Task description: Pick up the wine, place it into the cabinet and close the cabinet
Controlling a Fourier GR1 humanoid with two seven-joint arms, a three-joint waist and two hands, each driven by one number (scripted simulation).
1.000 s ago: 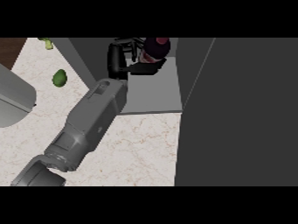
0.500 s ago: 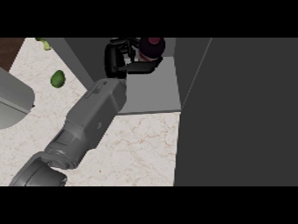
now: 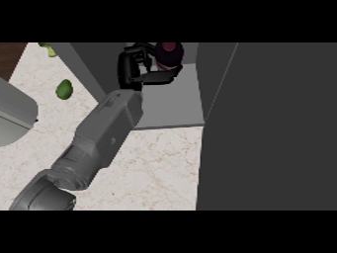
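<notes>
The wine bottle (image 3: 170, 53), dark maroon and seen from above, stands at the back of the open cabinet, above its grey shelf floor (image 3: 172, 109). My left hand (image 3: 132, 66) is at the bottle's left side. Its black fingers curl round the bottle and the thumb (image 3: 160, 75) lies across its near side. The grey forearm (image 3: 102, 133) runs from the lower left up to the cabinet. The cabinet's dark door (image 3: 280, 128) stands open and fills the right of the view. My right hand does not show.
A green lime (image 3: 64, 89) lies on the marble counter (image 3: 156, 163) left of the cabinet's side wall (image 3: 91, 64). A large light grey rounded object (image 3: 3, 113) sits at the left edge. Another green item (image 3: 48, 49) shows at the top left.
The elbow has stayed almost in place. The hand and the bottle have stayed almost in place inside the cabinet.
</notes>
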